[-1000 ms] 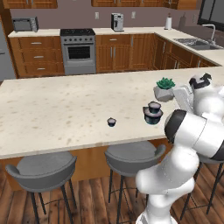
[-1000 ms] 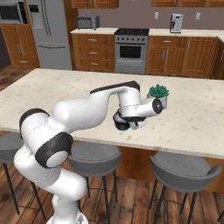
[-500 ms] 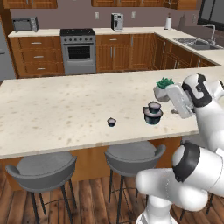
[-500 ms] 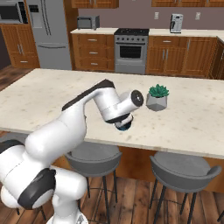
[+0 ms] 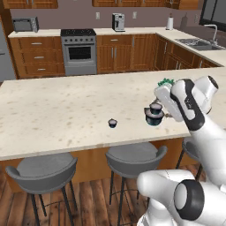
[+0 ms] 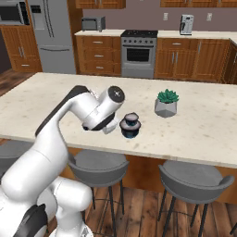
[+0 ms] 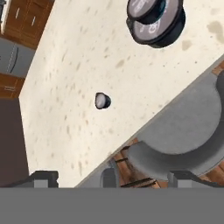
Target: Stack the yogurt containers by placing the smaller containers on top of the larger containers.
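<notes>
1. No readable brand or writing shows on the cups; the pale tops of the stacked pair carry faint marks in the hand view, too blurred to read.
2. Three yogurt cups sit on the pale speckled island counter [image 5: 66,101]: the mid-sized cup [image 5: 155,107] rests on top of the widest cup [image 5: 154,118], near the counter's front edge, while the tiniest cup [image 5: 112,123] stands alone, well apart to their left in the left base view.
3. One potted plant [image 6: 165,102] stands just behind the stack, and three grey stools [image 6: 98,166] are tucked under the counter edge.
4. The gripper [image 7: 110,176] hangs near the stack, its two dark fingertips [image 7: 43,177] spread wide, holding and touching nothing.
</notes>
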